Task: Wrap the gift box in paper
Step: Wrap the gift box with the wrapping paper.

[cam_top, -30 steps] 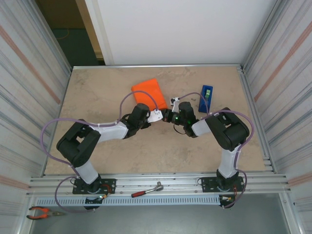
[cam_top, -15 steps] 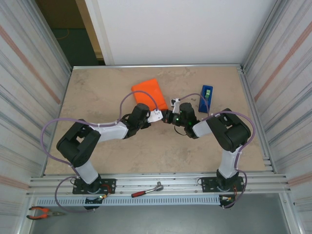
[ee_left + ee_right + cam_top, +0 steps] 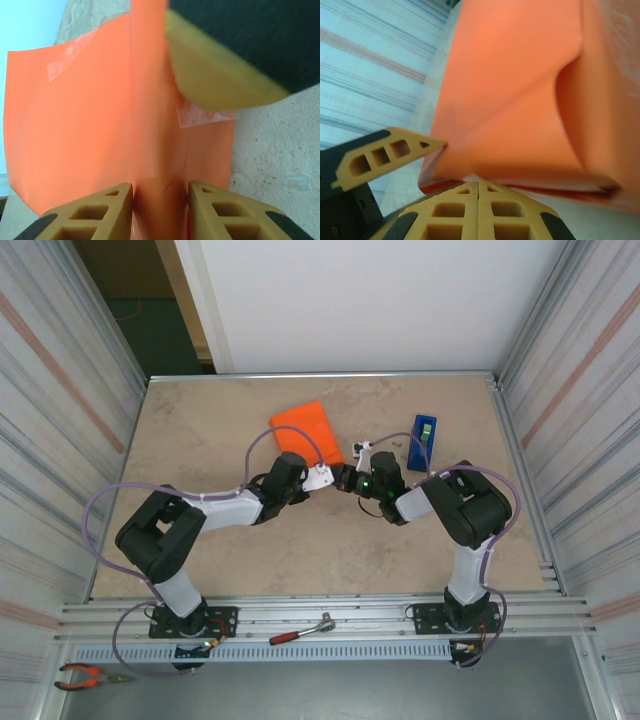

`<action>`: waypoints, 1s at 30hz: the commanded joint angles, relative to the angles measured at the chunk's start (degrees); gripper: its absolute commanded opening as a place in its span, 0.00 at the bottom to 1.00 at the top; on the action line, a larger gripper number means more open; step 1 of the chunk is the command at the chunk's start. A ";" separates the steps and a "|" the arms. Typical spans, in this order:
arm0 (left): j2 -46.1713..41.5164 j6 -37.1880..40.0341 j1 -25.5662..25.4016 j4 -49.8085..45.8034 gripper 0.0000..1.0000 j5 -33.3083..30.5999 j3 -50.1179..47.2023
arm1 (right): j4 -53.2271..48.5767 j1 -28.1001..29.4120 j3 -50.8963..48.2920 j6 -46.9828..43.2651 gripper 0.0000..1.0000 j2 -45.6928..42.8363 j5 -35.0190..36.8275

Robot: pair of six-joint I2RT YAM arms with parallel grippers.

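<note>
The paper (image 3: 305,430) is bright orange and lies as a box-sized parcel at the back middle of the table. The gift box is hidden inside it. At the parcel's near corner my left gripper (image 3: 318,477) is shut on a raised fold of the paper (image 3: 100,120), which fills the gap between the fingers (image 3: 160,200). Clear tape strips (image 3: 202,114) sit on the wrap. My right gripper (image 3: 346,478) faces the left one. Its fingers (image 3: 478,186) are shut together with nothing between them, tips against the parcel's lower edge (image 3: 520,100).
A blue tape dispenser (image 3: 422,442) stands right of the parcel, close to the right arm's elbow. A ratchet wrench (image 3: 300,630) lies on the front rail and red pliers (image 3: 85,675) at the bottom left. Striped walls flank both table sides.
The right wrist has moved slightly. The left arm and the parcel have not moved.
</note>
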 commanded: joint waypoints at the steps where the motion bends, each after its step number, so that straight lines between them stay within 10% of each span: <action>1: -3.17 -2.19 0.23 -5.21 0.35 2.22 0.68 | 1.27 -0.87 -2.66 1.15 0.00 -3.66 0.64; 9: -11.33 -9.06 2.28 -6.90 0.42 5.34 4.43 | -8.54 -1.89 -5.89 -1.64 0.07 -12.61 2.27; 18: -11.01 -36.35 15.72 -15.58 0.79 8.32 13.75 | -37.99 -0.93 -1.58 -10.02 0.53 -25.31 11.57; 25: 1.55 -60.57 28.41 -26.57 0.83 27.00 27.59 | -49.48 0.15 0.30 -11.64 0.96 -31.56 26.64; 30: 12.60 -70.13 30.57 -29.47 0.83 35.21 36.76 | -54.06 -0.36 1.59 -8.47 0.99 -32.71 33.62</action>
